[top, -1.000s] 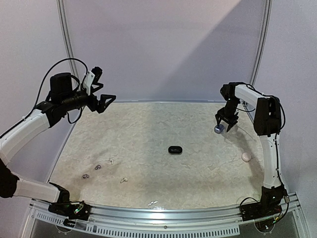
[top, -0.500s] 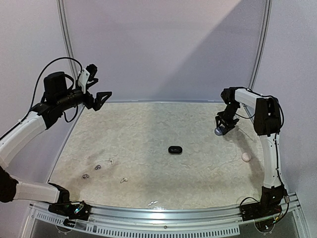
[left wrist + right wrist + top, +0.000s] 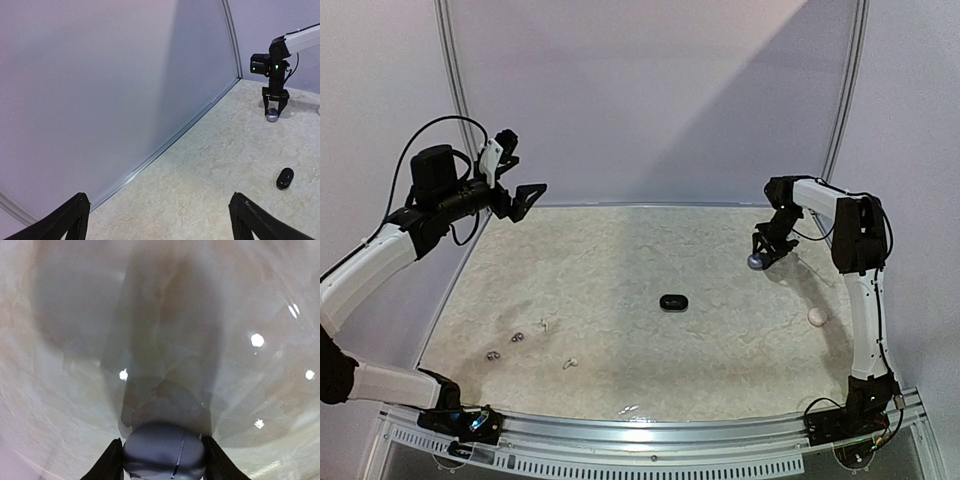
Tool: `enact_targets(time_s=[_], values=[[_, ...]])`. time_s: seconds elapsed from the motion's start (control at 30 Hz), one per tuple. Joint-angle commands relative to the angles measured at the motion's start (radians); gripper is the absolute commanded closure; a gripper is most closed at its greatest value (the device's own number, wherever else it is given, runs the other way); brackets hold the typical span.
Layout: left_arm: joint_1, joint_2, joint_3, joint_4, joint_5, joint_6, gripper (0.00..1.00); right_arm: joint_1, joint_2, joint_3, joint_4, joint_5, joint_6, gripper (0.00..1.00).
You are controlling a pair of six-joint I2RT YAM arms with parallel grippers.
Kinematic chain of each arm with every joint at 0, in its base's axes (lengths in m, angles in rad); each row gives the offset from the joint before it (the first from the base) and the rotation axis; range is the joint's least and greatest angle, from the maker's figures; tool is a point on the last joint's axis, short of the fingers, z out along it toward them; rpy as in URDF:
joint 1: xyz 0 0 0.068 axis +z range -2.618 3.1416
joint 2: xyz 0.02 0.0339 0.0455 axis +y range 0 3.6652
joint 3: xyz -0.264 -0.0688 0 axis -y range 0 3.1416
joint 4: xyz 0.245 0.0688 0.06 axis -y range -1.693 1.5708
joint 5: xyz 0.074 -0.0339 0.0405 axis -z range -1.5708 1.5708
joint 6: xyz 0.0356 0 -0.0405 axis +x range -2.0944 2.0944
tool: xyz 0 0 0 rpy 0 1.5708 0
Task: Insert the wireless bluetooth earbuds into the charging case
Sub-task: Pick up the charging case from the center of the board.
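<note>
The grey charging case (image 3: pixel 165 454) sits between the fingers of the right hand (image 3: pixel 760 254), at their tips. This is beyond the black charging case (image 3: pixel 672 301) and off to its right. The right hand is partly closed and pinches the grey case by its two ends, one finger (image 3: pixel 113 461) on each. Whether the case touches the desk (image 3: pixel 620 250) or hangs just above it cannot be told. Its long axis runs across from finger to finger, and a thin seam crosses its top at a slight slant.

The left hand (image 3: pixel 528 200) is raised well to the left of the black case and beyond it. Its fingers (image 3: pixel 70 220) are spread wide and it holds nothing.

The black case lies flat near the middle of the desk, with its long axis running side to side in the top view. The earbuds (image 3: pixel 517 337) lie scattered on the desk to the left of it and nearer the arm bases, well apart from both hands. A white charging case (image 3: pixel 817 316) lies to its right.
</note>
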Motion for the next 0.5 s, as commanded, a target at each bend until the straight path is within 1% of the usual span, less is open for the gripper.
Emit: enact_targets(time_s=[0.0,0.1,0.23,0.33,0.47], values=[[0.012,-0.001,-0.022,0.018,0.006,0.010,0.01,0.013,0.014,-0.027,0.031,0.000,-0.012,0.68],[0.013,-0.004,-0.021,0.011,0.007,0.011,0.01,0.013,0.010,-0.029,0.023,0.006,-0.034,0.73],[0.011,-0.009,-0.019,0.012,0.008,0.005,0.01,0.015,-0.019,-0.031,0.022,0.020,-0.084,0.76],[0.011,-0.014,-0.021,0.013,0.019,-0.018,0.01,0.024,-0.072,-0.035,0.049,0.041,-0.127,0.77],[0.011,-0.025,-0.027,0.015,0.036,-0.085,0.01,0.060,-0.166,-0.035,0.104,0.074,-0.230,0.79]])
